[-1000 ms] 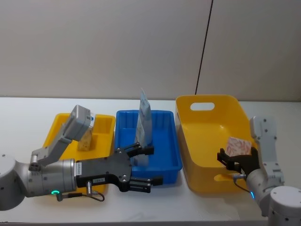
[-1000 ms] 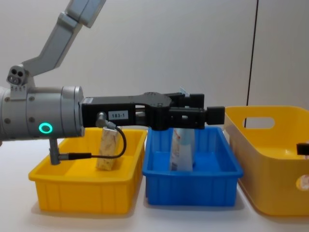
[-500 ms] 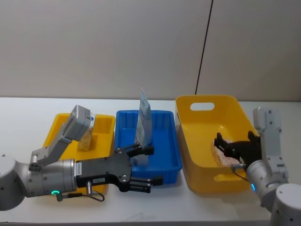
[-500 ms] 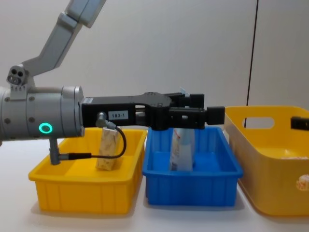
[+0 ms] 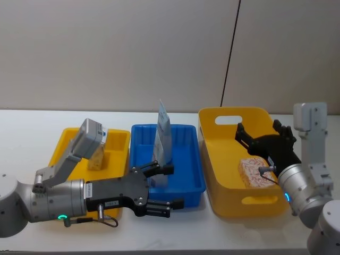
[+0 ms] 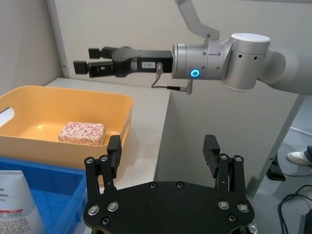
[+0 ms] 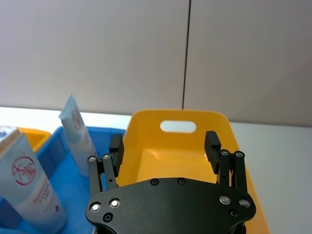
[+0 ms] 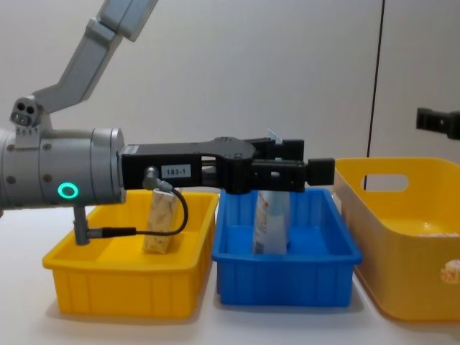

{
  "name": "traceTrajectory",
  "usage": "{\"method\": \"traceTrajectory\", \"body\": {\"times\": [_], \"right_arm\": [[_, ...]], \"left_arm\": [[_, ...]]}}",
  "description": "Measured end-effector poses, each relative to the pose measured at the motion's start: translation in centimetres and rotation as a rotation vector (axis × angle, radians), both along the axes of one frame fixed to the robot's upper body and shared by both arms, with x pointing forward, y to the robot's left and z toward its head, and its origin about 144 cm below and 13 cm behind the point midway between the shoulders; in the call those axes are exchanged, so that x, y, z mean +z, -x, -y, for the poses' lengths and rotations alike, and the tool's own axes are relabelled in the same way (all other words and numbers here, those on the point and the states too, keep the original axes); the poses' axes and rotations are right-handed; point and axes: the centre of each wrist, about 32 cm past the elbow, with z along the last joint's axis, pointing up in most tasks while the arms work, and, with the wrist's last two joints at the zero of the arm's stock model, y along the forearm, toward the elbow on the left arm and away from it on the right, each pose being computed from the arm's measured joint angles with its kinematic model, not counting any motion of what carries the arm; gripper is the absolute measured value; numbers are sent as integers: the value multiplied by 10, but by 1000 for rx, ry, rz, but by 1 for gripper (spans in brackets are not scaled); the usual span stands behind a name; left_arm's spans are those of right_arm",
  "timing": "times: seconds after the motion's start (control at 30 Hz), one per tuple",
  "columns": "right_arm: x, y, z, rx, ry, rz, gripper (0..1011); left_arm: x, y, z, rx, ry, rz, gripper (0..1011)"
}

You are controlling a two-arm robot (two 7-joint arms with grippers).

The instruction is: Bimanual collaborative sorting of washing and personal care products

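Evidently sorted by kind, the small beige-yellow packet (image 5: 95,158) leans in the left yellow bin (image 5: 115,159), while the left gripper (image 5: 171,186), spread and tagged "183-1", hovers by the blue bin (image 5: 186,159). There the pale-blue upright tube (image 5: 162,118) and pale-blue pouch (image 5: 160,146) stand, each with a red crossed-circle mark, finer print unreadable. Farther right, the white leaf-print carton (image 5: 257,172) lies flat in the large yellow bin (image 5: 223,159) beneath the right gripper (image 5: 257,127), spread and empty.

A white table (image 5: 26,127) carries three bins in a row: small yellow bin (image 5: 56,154) left of frame, blue bin (image 5: 184,159) centre, larger yellow bin (image 5: 226,159) right.
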Motion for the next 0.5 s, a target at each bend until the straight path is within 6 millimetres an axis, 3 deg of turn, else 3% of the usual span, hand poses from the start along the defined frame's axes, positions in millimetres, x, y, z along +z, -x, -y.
{"method": "traceTrajectory", "body": {"times": [0.5], "right_arm": [[3, 5, 0, 46, -16, 50, 1004]], "left_arm": [[-1, 1, 0, 11, -1, 0, 1002]]}}
